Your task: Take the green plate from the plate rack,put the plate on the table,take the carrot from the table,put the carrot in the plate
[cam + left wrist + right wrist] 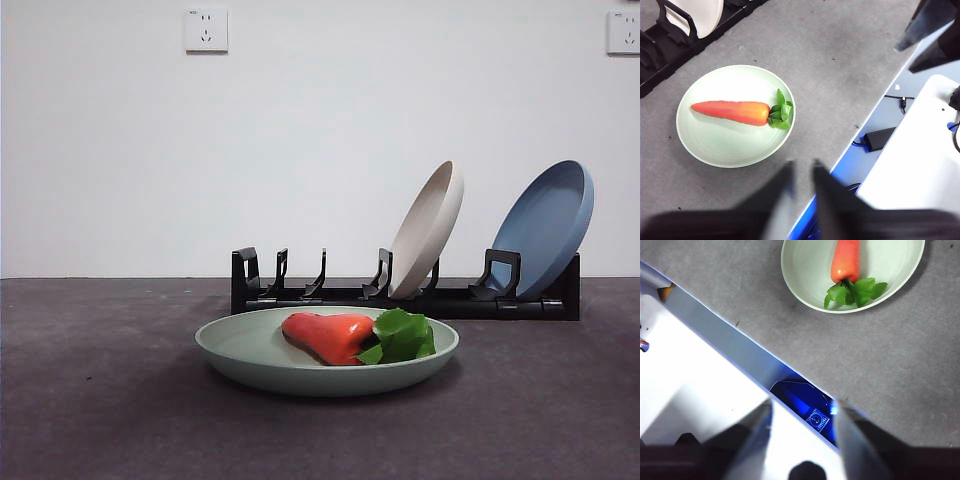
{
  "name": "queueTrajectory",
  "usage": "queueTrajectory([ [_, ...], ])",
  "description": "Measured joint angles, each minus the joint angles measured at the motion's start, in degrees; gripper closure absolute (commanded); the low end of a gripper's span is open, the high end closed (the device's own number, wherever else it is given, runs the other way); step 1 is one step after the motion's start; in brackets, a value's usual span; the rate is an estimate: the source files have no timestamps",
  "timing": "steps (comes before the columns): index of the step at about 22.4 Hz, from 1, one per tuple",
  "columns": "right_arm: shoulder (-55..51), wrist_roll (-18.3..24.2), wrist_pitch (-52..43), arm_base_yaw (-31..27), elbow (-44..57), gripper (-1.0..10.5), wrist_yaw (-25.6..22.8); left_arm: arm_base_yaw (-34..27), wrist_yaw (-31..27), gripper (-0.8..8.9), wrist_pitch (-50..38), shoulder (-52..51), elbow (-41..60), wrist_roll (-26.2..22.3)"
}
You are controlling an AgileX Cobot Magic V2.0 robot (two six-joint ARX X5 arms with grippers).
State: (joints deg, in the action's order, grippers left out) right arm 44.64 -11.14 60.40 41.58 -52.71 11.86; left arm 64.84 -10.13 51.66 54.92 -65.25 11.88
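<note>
My table (90,400) is a dark grey, faintly speckled surface. Directly on it, near the front, sits the green plate (250,365), flat on its base. Behind the plate, close to it, the plate rack (300,292) stands lengthwise across the table. In my left wrist view the table's edge runs well clear of the plate.

The green plate (240,345) looks matt and smooth — the carrot (328,336) glossy plastic; the table (100,400) rough, speckled, felt-like.
</note>
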Motion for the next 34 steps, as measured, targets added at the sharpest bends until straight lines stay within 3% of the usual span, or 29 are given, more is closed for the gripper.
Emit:
queueTrajectory([
  [19, 0.0, 0.1, 0.0, 0.0, 0.0, 9.5, 0.0, 0.0, -0.2, 8.17, 0.1, 0.0, 0.0, 0.1],
  [22, 0.0, 0.1, 0.0, 0.0, 0.0, 9.5, 0.0, -1.4, -4.8, 8.17, -3.1, -0.2, 0.0, -2.3],
  [24, 0.0, 0.1, 0.0, 0.0, 0.0, 9.5, 0.0, -4.2, -8.7, 8.17, -9.4, -0.9, 0.0, -5.9],
  [26, 0.0, 0.1, 0.0, 0.0, 0.0, 9.5, 0.0, -7.9, -8.7, 8.17, -15.8, -1.7, 0.0, -9.7],
  [30, 0.0, 0.1, 0.0, 0.0, 0.0, 9.5, 0.0, -19.1, -3.3, 8.17, -27.4, -4.1, 0.0, -16.1],
  [34, 0.0, 0.1, 0.0, 0.0, 0.0, 9.5, 0.0, -31.9, 5.2, 8.17, -31.3, -6.8, 0.7, -18.4],
])
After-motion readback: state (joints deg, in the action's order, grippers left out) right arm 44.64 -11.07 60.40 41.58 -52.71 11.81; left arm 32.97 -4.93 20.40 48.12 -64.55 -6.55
